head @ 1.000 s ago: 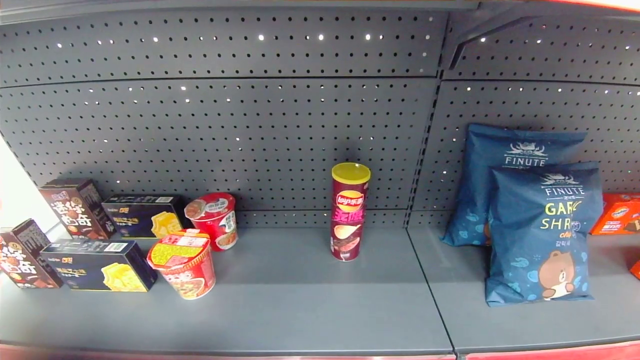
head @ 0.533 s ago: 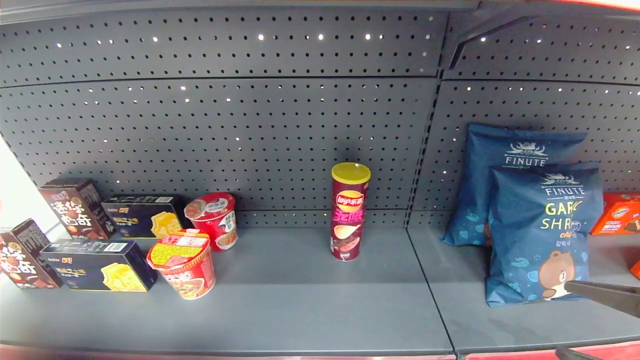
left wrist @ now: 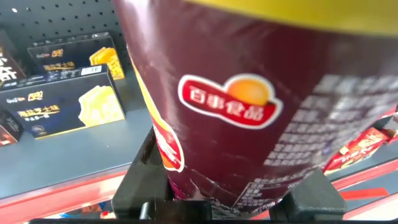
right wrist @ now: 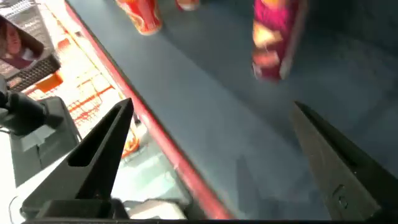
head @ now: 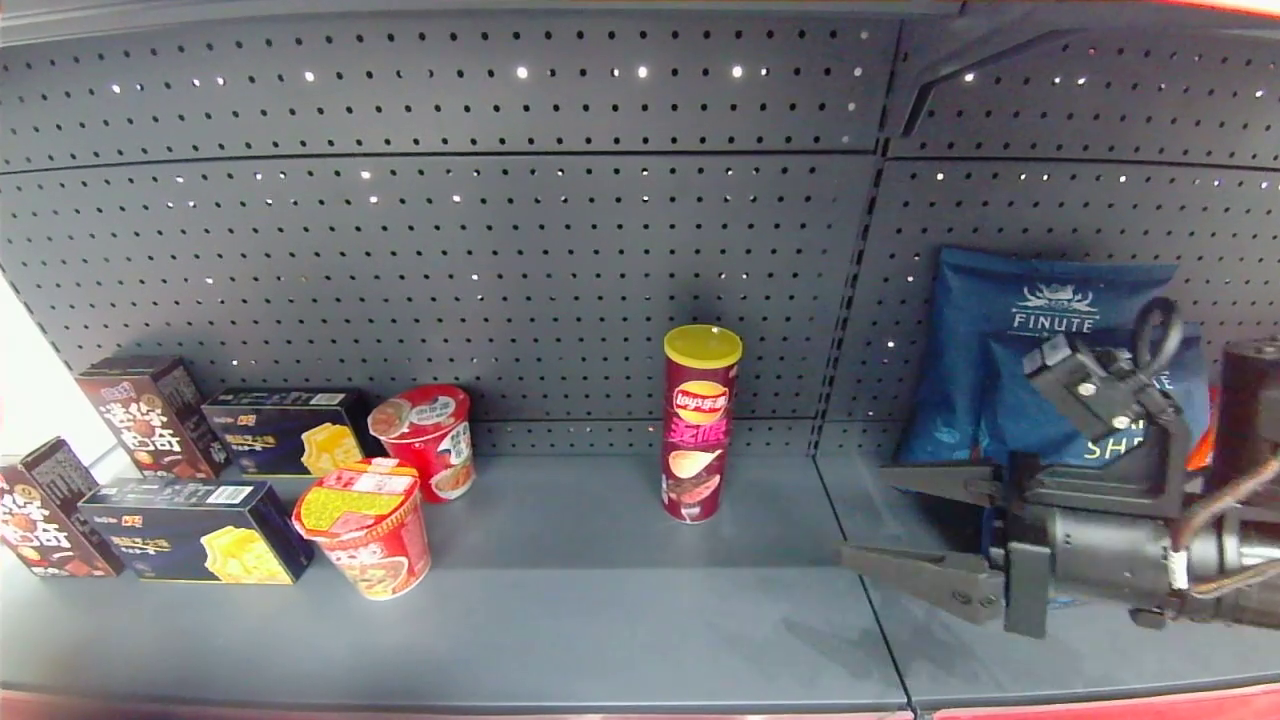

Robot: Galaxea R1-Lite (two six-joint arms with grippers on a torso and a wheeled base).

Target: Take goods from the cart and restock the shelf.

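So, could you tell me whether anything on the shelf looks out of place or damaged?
Nothing stands out. The chips can stands upright by itself, the noodle cups and boxes sit in pairs, and the blue bags lean against the back panel. No spills show.

The right gripper (head: 865, 516) and its arm are covering most of the near blue bag (head: 1010, 415) and nearly all of the orange box (head: 1203, 440) at the right. The picture's left edge is cutting off the brown box (head: 45, 510). In the left wrist view, the held can (left wrist: 249, 106) is running past the edges, so its top and base are going unseen. In the right wrist view, the standing can (right wrist: 273, 40) is showing blurred, and a noodle cup (right wrist: 142, 15) is being cropped.
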